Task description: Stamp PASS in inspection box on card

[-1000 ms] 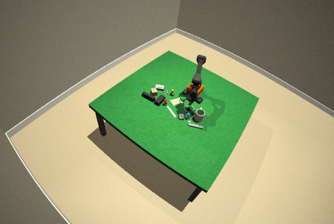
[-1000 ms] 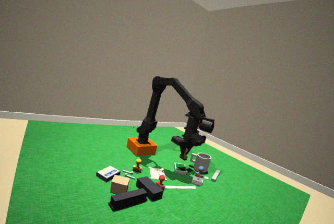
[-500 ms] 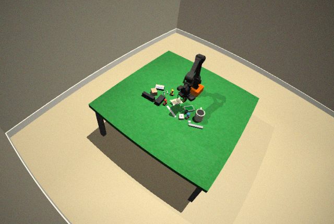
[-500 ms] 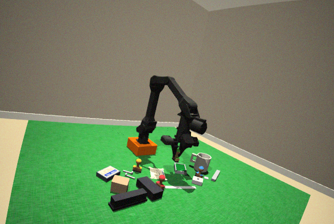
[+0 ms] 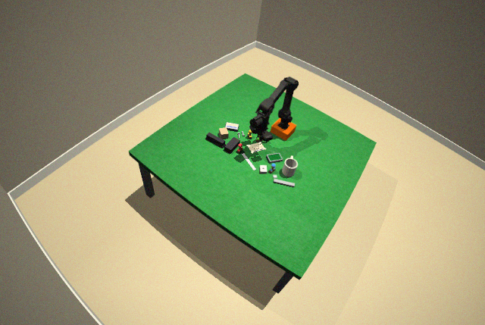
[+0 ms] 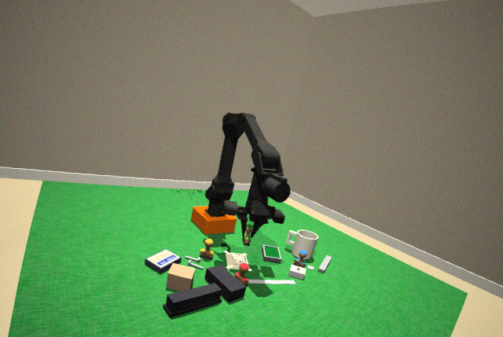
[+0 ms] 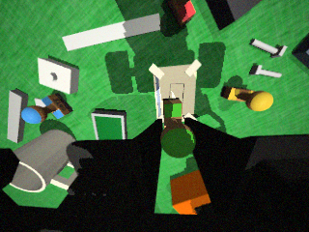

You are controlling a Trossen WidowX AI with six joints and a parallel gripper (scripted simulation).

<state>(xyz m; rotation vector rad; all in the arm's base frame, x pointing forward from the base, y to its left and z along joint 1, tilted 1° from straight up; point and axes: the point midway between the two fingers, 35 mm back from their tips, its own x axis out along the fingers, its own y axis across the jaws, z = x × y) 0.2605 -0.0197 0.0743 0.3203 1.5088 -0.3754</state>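
The green table (image 5: 235, 204) (image 6: 101, 219) (image 7: 29, 58) is scattered with stamps and blocks. A mug (image 5: 289, 168) (image 6: 304, 245) (image 7: 41, 157) is set near the green pad (image 5: 274, 157) (image 6: 271, 253) (image 7: 109, 126).

"Where's the ink pad (image 5: 274, 157) (image 6: 271, 253) (image 7: 109, 127)?"

"On the desk (image 5: 219, 180) (image 6: 101, 284), in the exterior view between the card (image 5: 256, 147) (image 6: 236, 261) (image 7: 185, 77) and the mug (image 5: 289, 167) (image 6: 305, 243) (image 7: 41, 157)."

"And the long flat strip (image 5: 248, 161) (image 6: 272, 281) (image 7: 111, 32)?"

"There, it lies before the pad, left of the small square block (image 5: 263, 169) (image 6: 297, 271) (image 7: 58, 75)."
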